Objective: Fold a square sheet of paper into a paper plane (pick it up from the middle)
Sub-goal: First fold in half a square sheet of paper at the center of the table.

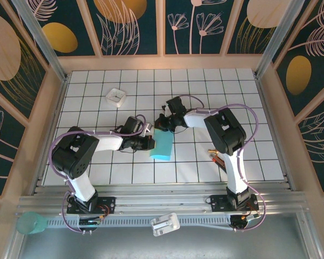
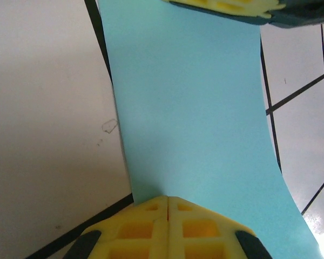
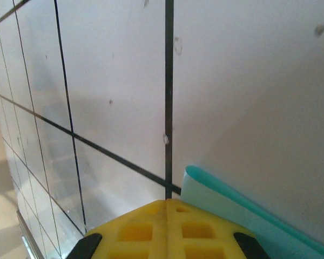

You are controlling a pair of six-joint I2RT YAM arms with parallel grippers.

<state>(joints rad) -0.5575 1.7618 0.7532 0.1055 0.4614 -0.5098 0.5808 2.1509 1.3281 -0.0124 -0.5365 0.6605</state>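
Two bases: left arm (image 1: 83, 186) and right arm (image 1: 237, 175), bolted side by side on an aluminium rail (image 1: 151, 200) at the near edge.
Near ledge: teal cup (image 1: 31, 222) in the left corner; clear plastic piece (image 1: 164, 224) about mid-ledge.
Surface: table (image 1: 124, 172) of glossy white tiles with thin black grid lines; a few small specks and scuffs show close up.
Right of centre: red-and-black tool (image 1: 217, 157) lying by the right arm, partly hidden behind it.
Task item: square sheet of paper (image 1: 162, 147), turquoise, near the table's middle. It spans between the two claws and is bowed; the right wrist view shows a rounded, doubled edge.
Left gripper (image 2: 167, 198): yellow fingers pressed together, clamped on the left side of the paper.
Right gripper (image 3: 166, 202): fingers together, seam closed, pinching the far end.
Beyond: small white tray (image 1: 115, 96), far left of centre, well apart from the paper.
Room: pale wooden border (image 1: 151, 62) around the table, slanted aluminium posts (image 1: 40, 40), and dark teal wall panels (image 1: 124, 27) printed with gold discs and pale pink leaf and flower outlines.
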